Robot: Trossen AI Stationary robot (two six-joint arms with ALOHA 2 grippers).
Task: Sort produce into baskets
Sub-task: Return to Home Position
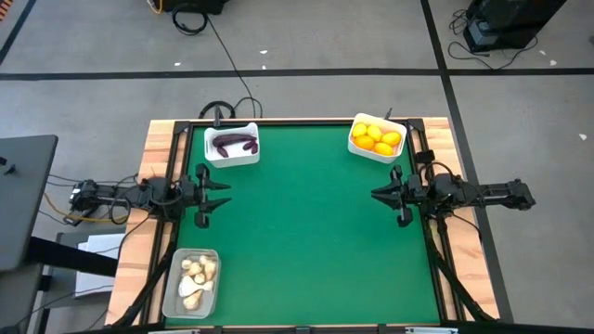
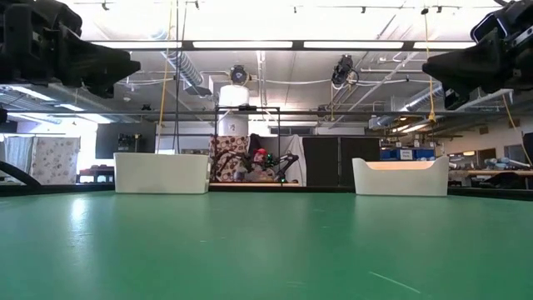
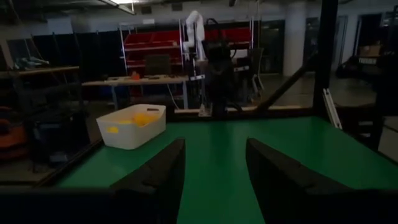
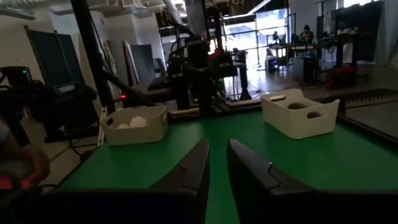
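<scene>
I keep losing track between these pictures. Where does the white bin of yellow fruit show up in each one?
High view: the citrus bin sits at the green mat's upper right corner.
Low view: it is the right-hand white bin; its contents are hidden.
Left wrist view: left of centre, with yellow fruit showing inside.
Right wrist view: not in it.
Shared landmark: the green mat, seen in every view.

Green surface fills frame centre, pale wooden border around it. Grey floor above, black tape line across. Cables top centre-left. Dark equipment upper right; grey panel left edge.
</scene>
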